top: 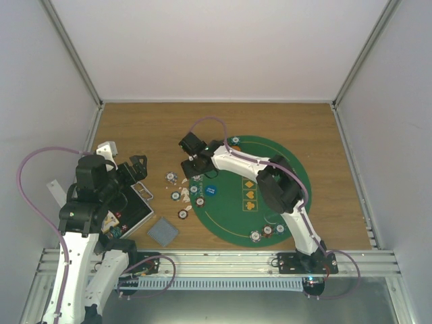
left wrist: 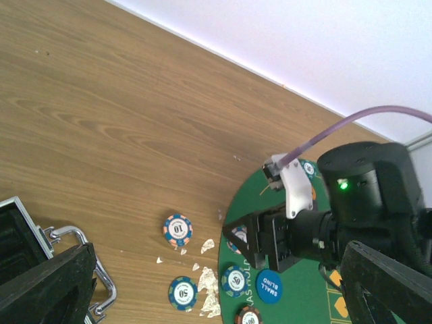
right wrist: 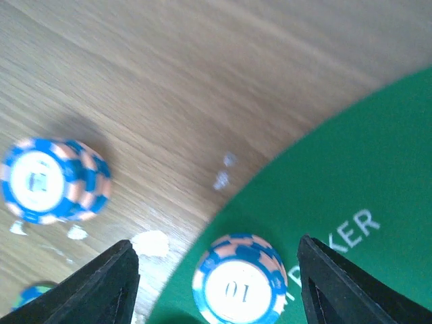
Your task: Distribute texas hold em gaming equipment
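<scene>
A poker chip (right wrist: 237,287) marked 10 lies flat on the edge of the green mat (right wrist: 378,155). It is between the fingers of the right gripper (right wrist: 216,246), which stands open with a gap on both sides of the chip. A second chip stack (right wrist: 54,179) is on the wooden table (right wrist: 202,67) near the mat. A blue disc (top: 210,191) rests on the mat. The left gripper (top: 137,170) is spread wide and holds nothing. It hangs over the black case (top: 138,214), whose inside is mostly hidden by the arm; the few small pieces that show there are too small to name.

Open tabletop (top: 155,128) beyond the mat (top: 229,223); chips (top: 172,177) crowd its left edge
</scene>
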Tool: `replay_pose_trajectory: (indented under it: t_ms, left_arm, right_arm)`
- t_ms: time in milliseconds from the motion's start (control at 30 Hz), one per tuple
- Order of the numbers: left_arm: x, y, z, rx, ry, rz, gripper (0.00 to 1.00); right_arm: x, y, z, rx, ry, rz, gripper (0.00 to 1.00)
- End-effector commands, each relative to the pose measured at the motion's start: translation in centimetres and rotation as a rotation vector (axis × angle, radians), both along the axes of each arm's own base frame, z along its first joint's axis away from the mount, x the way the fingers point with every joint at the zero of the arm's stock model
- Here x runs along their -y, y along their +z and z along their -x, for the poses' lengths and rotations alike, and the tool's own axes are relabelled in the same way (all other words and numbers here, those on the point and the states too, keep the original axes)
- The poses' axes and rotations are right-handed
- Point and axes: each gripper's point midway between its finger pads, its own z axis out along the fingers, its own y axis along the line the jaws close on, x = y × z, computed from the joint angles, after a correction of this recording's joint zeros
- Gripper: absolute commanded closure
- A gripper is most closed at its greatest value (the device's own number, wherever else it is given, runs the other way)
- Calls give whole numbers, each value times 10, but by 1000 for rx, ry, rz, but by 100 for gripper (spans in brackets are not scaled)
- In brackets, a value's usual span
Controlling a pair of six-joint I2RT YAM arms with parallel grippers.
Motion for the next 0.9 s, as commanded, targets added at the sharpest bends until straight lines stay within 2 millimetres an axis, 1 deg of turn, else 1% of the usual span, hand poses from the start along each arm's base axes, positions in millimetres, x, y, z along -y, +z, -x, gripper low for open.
replay_pose_trajectory:
  t_ms: [0,67,167,267,300,333,400,467,600,867]
  left_arm:
    - [-2,10,-4,44,14,6,1]
    - [-3,10,-4,46,15,6,1]
    - [-3,11,-4,47,18,6,1]
    - [-3,11,-3,48,19,7,1]
    - [-3,11,-3,47,21,7,1]
    - [-3,11,-3,46,21,6,1]
    - [-4,11,-3,46,23,5,1]
    - [-4,10,-3,44,22,6,1]
    - [-4,11,-3,45,22,6,1]
    - [-3,10,-3,44,22,7,1]
  right_arm:
    - [-23,62,-11,114,42,-94,33]
    - [-34,71,-9,130,75,-119,32]
    - [-49,72,-3,136,125,-127,29]
    - [-62,64,0,135,163,-112,25]
    - [-67,60,4,120,187,-116,24]
    - [-73,61,5,121,202,-121,22]
    - [-81,52,10,116,227,-107,19]
    - [-86,46,12,111,237,-95,16]
    - [-89,33,14,106,248,-66,13]
    - [-91,9,18,82,272,-21,12]
